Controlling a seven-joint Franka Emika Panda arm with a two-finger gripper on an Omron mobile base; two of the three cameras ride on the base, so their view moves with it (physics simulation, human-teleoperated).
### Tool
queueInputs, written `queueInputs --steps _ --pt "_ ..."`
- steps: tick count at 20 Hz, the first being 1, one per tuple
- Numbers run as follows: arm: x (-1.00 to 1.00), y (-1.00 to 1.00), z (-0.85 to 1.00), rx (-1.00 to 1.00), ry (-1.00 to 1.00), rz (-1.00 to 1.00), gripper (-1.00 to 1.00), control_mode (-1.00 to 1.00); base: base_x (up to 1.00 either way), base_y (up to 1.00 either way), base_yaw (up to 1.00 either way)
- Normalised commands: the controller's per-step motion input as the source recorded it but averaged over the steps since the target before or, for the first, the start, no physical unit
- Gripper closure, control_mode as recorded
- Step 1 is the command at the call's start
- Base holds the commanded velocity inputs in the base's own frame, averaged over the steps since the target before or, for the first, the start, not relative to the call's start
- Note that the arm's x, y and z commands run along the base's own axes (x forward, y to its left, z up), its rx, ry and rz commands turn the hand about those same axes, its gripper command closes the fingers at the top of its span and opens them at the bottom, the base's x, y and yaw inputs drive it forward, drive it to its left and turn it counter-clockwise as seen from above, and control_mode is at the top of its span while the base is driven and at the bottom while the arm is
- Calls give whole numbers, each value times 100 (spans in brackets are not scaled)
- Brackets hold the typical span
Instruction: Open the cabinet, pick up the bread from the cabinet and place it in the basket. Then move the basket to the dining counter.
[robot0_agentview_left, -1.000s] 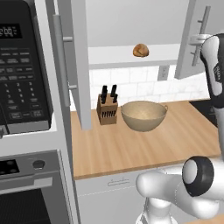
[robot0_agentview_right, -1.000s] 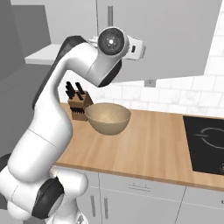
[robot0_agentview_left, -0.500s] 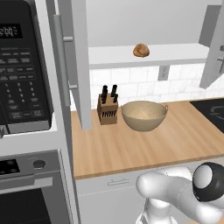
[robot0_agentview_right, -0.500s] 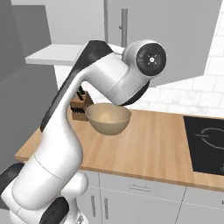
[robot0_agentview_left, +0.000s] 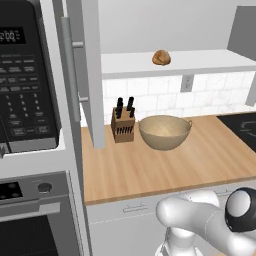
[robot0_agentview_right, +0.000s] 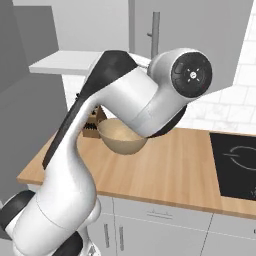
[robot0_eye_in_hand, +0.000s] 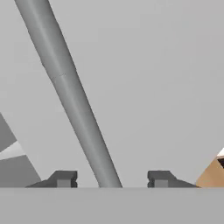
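Since cabinet (robot0_agentview_left: 82, 75) doors swung wider, tool (robot0_eye_in_hand: 112, 179) apart.

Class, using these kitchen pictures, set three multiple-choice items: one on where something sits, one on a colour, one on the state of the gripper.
1. Where is the small round golden-brown bun?
A. in the basket
B. on the white cabinet shelf
C. on the black hob

2. What colour is the wide round bowl-shaped basket beside the wooden knife block?
A. tan
B. blue
C. black

3. How does the two-finger gripper stand at the long grey metal bar handle of the cabinet door?
A. shut with no gap
B. clamped on the bun
C. fingers apart, one on each side of the bar

Answers: 1 B, the bun rests on the shelf above the worktop. 2 A, its smooth sides are beige-tan. 3 C, the hand view shows a gap between the bar and each fingertip.
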Motion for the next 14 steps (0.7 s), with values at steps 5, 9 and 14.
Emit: queueInputs --steps 5,9,14 --pt "-80 -10 0 0 9 -20 -100 -100 0 0 0" --pt "-93 62 0 -16 3 -32 -100 -100 0 0 0" --pt "-39 100 0 -48 4 -17 -100 -100 0 0 0"
